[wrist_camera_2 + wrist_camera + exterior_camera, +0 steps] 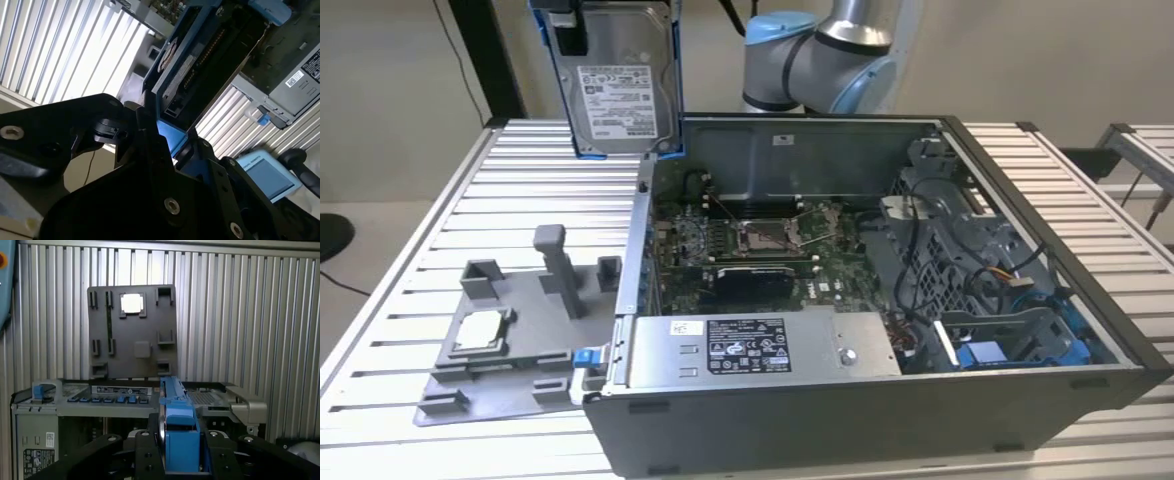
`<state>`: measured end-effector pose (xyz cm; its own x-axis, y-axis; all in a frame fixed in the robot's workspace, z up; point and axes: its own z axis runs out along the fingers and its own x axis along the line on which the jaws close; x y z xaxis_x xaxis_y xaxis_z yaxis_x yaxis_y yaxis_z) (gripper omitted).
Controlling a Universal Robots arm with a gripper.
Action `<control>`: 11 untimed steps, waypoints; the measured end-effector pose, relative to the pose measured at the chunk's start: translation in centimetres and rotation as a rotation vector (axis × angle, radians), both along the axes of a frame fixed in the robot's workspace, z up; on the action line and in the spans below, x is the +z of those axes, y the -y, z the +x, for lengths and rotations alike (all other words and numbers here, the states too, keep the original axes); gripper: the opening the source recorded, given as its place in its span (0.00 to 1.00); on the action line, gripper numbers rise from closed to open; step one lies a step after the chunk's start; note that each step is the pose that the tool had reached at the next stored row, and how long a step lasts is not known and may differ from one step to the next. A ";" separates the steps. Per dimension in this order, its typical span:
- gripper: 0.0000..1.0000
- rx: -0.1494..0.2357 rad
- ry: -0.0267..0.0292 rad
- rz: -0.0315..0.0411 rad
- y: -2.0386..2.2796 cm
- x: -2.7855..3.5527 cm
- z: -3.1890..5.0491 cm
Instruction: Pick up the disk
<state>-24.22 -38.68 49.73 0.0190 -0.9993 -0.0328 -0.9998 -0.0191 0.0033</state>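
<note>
Open computer case (854, 300) on slatted table (480, 190), grey fixture plate (500, 385) beside, disk (620, 85) upright in air near case's far corner, gripper (180, 450) clamped on its edge.

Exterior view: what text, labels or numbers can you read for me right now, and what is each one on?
No text is legible.
White label on the disk: print too small to read.
Black label on the power supply: too small to read.
White sticker on the power supply: blurred, unreadable.
</note>
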 end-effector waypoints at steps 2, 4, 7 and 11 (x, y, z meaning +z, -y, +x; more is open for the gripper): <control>0.00 0.000 -0.0002 0.0000 0.03 0.00 0.71; 0.00 0.000 -0.0004 0.0000 0.06 0.00 1.46; 0.00 0.000 -0.0007 0.0000 0.11 0.00 2.56; 0.00 0.000 -0.0011 -0.0001 0.17 0.00 4.03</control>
<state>-20.19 -38.85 49.74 0.0189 -0.9993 -0.0328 -0.9998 -0.0191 0.0044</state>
